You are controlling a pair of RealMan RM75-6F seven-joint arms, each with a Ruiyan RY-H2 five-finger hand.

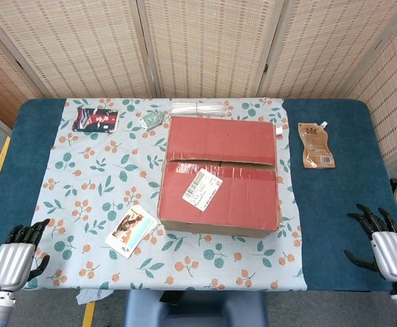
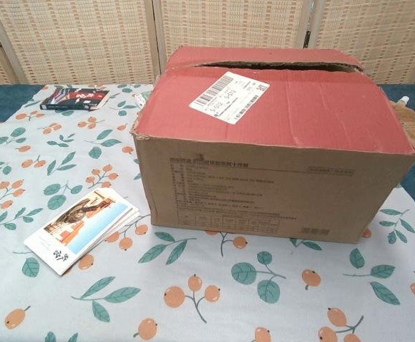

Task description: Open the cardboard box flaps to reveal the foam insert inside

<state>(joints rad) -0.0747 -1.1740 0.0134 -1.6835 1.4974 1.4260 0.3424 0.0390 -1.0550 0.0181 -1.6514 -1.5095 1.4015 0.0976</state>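
Note:
A cardboard box (image 1: 220,177) (image 2: 271,153) with red-taped top flaps stands in the middle of the table. Its two flaps lie down, with a narrow dark gap (image 2: 278,68) along the seam between them. A white shipping label (image 1: 203,187) (image 2: 228,92) is stuck on the near flap. No foam shows through the gap. My left hand (image 1: 21,248) hovers at the table's near left corner, fingers apart, holding nothing. My right hand (image 1: 380,238) is at the near right edge, fingers spread, also holding nothing. Both hands are well away from the box and outside the chest view.
A stack of picture cards (image 1: 131,230) (image 2: 82,228) lies left of the box's front. A dark packet (image 1: 97,119) (image 2: 72,97) sits far left. A brown spouted pouch (image 1: 316,144) lies to the right, and a clear wrapped bundle (image 1: 199,107) lies behind the box. A floral cloth (image 1: 96,197) covers the table.

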